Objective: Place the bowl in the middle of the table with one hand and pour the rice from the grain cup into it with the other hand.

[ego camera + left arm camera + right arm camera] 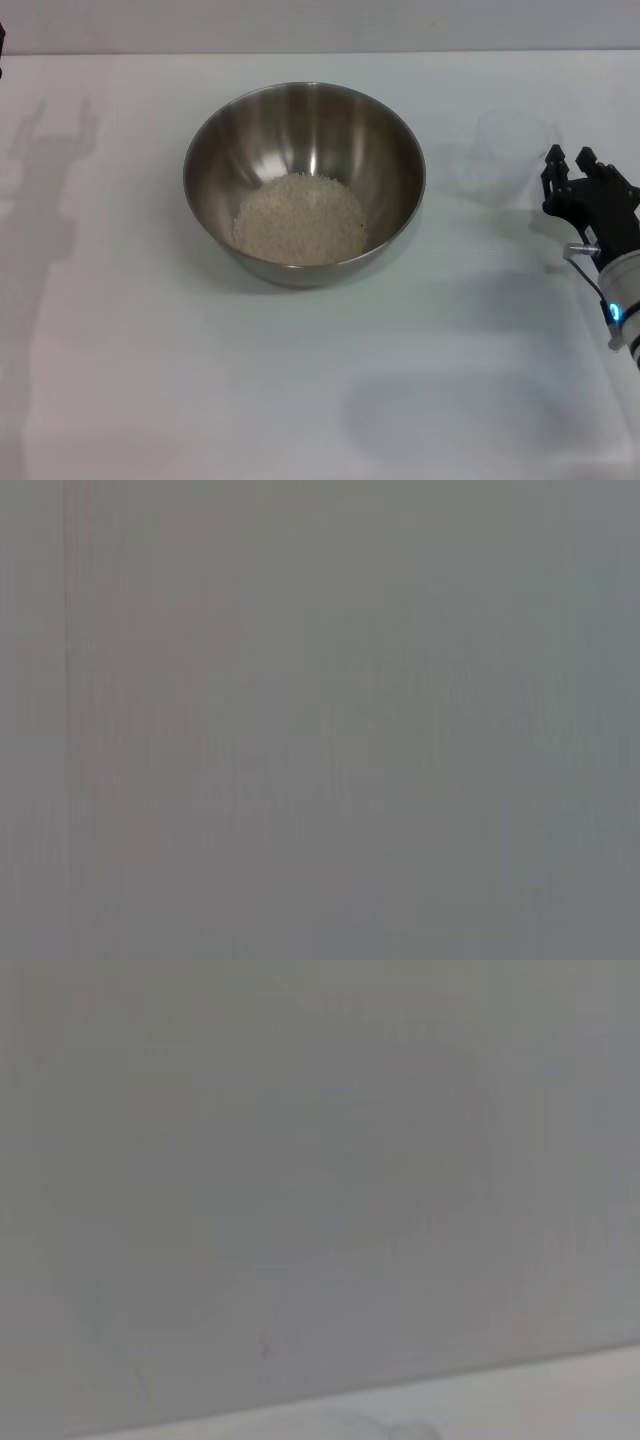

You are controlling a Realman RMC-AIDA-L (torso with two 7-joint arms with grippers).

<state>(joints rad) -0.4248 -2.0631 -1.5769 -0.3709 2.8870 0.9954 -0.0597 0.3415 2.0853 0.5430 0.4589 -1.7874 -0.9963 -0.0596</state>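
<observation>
Head view: bowl (304, 183) mid-table (150, 380), rice (299, 220) heaped inside. Grain cup (503, 157) upright, apparently empty, just beside right end effector (570, 175); fingers spread, holding nothing. Left end effector out of view. Risk: retreating fingers clipping light cup, tipping it.

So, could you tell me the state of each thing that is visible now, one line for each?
bowl: upright on the table, holding rice.
rice: heaped in the bottom of the bowl.
grain cup: upright on the table, right of the bowl, looks empty.
right end effector: beside the grain cup, not holding it.
left end effector: not in view.
</observation>
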